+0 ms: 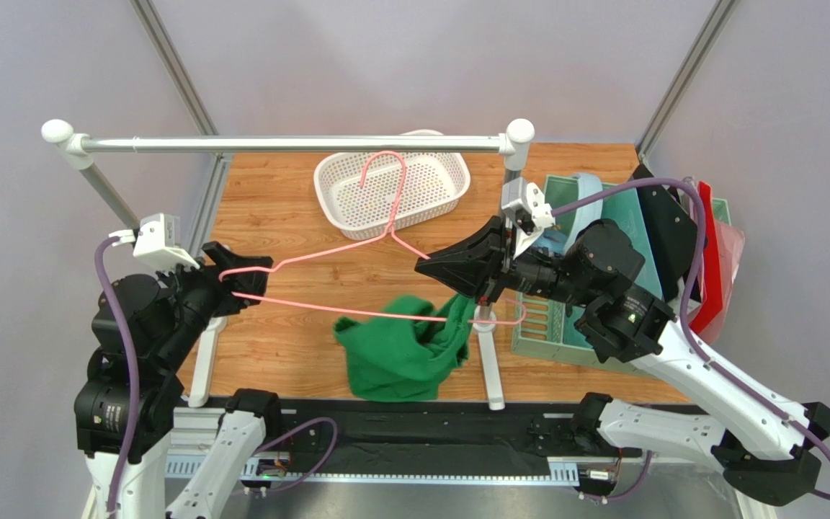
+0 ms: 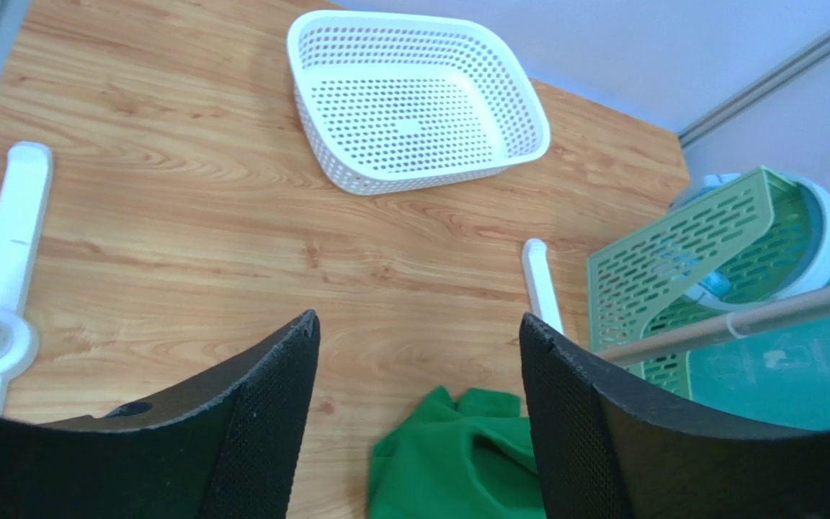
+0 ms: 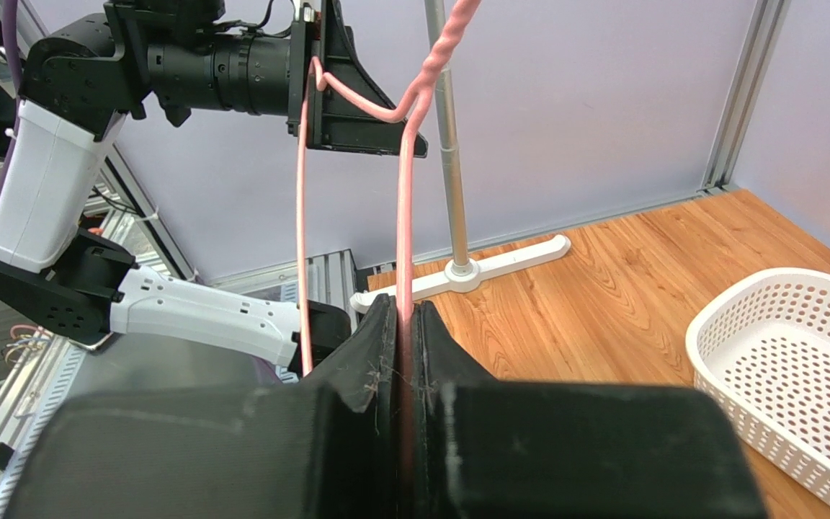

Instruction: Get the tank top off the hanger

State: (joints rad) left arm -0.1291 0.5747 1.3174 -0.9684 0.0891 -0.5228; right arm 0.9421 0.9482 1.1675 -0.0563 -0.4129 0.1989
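hanger (image 1: 333, 248) clamped in right jaws, tank top (image 1: 403, 351) beside

Left arm (image 1: 127, 324) is standing folded above its base at the near left, its wrist angling right and toward the far side. The left claw (image 1: 238, 276) is holding its two black fingers (image 2: 268, 433) spread wide, with nothing between them in the wrist view. Right arm (image 1: 712, 384) is leaning up from the near right and bending back toward the middle. The right claw (image 1: 430, 267) is pointing left toward its partner, fingers pressed together and pinching a wire of the pink hanger (image 1: 311, 255). The two claws are facing each other, well apart.
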